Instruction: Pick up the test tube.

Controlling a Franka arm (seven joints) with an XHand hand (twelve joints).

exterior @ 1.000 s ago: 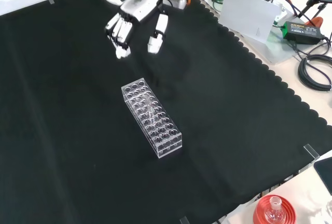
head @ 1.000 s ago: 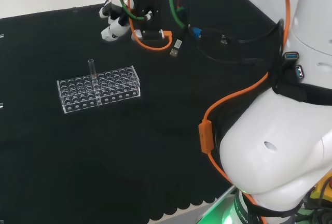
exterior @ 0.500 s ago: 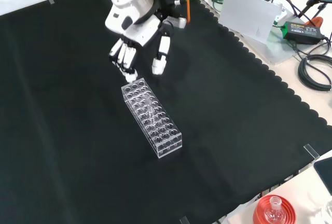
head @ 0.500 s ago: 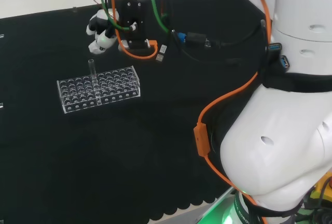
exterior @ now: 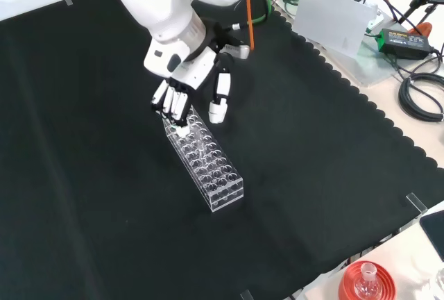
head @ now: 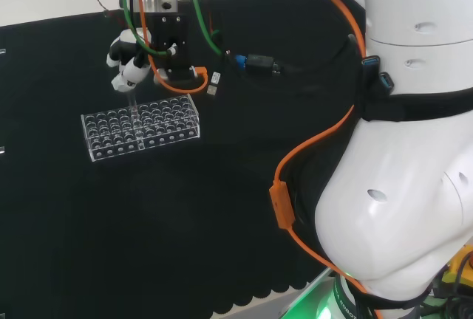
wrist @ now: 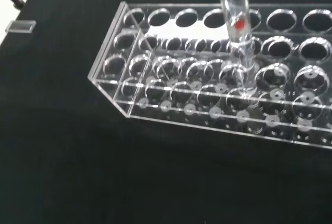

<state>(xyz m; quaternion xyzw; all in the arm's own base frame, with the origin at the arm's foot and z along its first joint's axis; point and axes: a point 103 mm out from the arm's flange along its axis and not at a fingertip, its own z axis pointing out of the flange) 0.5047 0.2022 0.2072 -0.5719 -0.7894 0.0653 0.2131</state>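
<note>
test tube (wrist: 236, 27) unlabelled, red dot, clear rack (wrist: 207, 105)

A bench covered in black cloth (head: 185, 208) stretches across the scene, with a scalloped edge along its near side. On the left side sits a clear plastic test tube rack (head: 140, 127), a long block with rows of round holes. A clear test tube (head: 133, 107) stands upright in one of the rack's far holes. Directly above the tube is the black and white hand (head: 127, 59), its fingers curled downward close to the tube's top. Green and orange cables (head: 194, 77) run from the wrist. Large white arm links (head: 399, 208) occupy the right side.
</note>
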